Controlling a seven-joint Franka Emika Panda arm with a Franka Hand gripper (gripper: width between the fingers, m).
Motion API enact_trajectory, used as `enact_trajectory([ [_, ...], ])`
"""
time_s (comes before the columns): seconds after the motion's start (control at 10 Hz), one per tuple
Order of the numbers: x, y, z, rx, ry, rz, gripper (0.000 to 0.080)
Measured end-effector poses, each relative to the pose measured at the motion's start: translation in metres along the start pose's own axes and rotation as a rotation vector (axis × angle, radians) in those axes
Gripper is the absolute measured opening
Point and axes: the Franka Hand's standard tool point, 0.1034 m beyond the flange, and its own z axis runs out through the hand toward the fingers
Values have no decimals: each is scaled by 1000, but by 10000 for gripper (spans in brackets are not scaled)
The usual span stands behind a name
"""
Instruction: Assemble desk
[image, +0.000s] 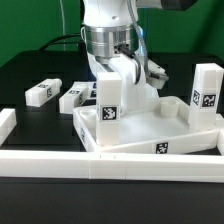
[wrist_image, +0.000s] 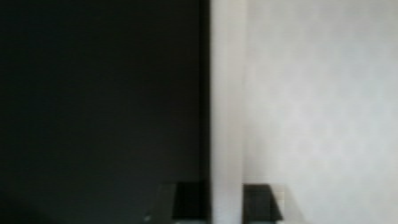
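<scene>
Black matte table (image: 30, 70) carries a large white plastic tray-like tabletop (image: 150, 125) just behind the long low white border wall (image: 60, 160). One short square white leg (image: 108, 100) stands upright at its near corner, and a second leg (image: 207, 88) stands at the exterior view's right. Two loose legs (image: 43, 92) (image: 78, 96) lie close together on the left. The two-finger gripper (wrist_image: 224, 200) is closed, seemingly pinching the tabletop's thin rim, though the wrist view is blurred.

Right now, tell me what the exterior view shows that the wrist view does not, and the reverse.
Exterior view only: the arm, the whole tabletop, the front upright leg and right upright leg at its corners, a loose leg and a second loose leg lying on the black table, the border wall. Wrist view only: the dark fingertips close up, a thin white edge running between them. Both: the shut gripper, white plastic beside black table.
</scene>
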Motion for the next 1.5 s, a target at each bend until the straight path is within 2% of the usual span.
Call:
enact_trajectory([
  [0.3,23,6,-4,-8,7,-340,63],
  [0.9,27,9,-3,-11,6,-771,63],
  [1.1,29,10,-2,-27,7,-967,63],
  [1.4,29,-7,-5,-65,23,-1186,63],
  [1.5,28,-8,-3,-76,23,-1243,63],
])
